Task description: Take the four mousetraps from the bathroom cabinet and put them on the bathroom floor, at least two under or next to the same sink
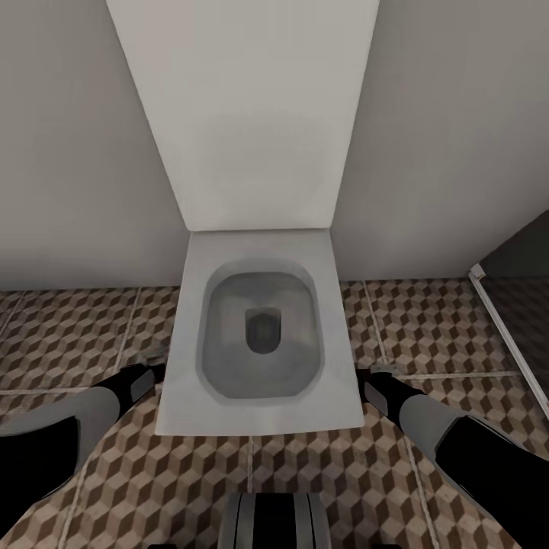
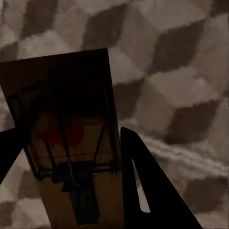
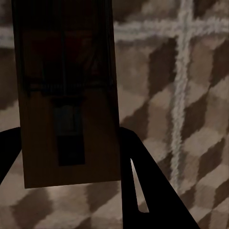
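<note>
We face a white toilet (image 1: pixel 261 335) set against a pale grey wall (image 1: pixel 76 152), its lid raised and its grey bowl open toward us, while our two arms reach down on either side of it. The bathroom floor (image 1: pixel 91 335), tiled in brown, beige and grey cubes with pale grout lines, spreads around the toilet base and under both claws; at the far right a white-edged threshold (image 1: pixel 509 335) borders a darker floor. Our left gripper (image 2: pixel 69 148) is closed on a mousetrap (image 2: pixel 67 124), its dark fingers (image 2: pixel 143 181) pressing the two long edges of the flat plate, whose wire spring and red patch face the camera; the patterned tiles lie just beyond it. Our right gripper (image 3: pixel 69 148) likewise clamps a second mousetrap (image 3: pixel 67 95) between its fingers (image 3: pixel 143 176), the plate standing out past the fingertips, with a crossing of grout lines on the floor beyond and to one side. In the head view both claws sit low beside the toilet.
</note>
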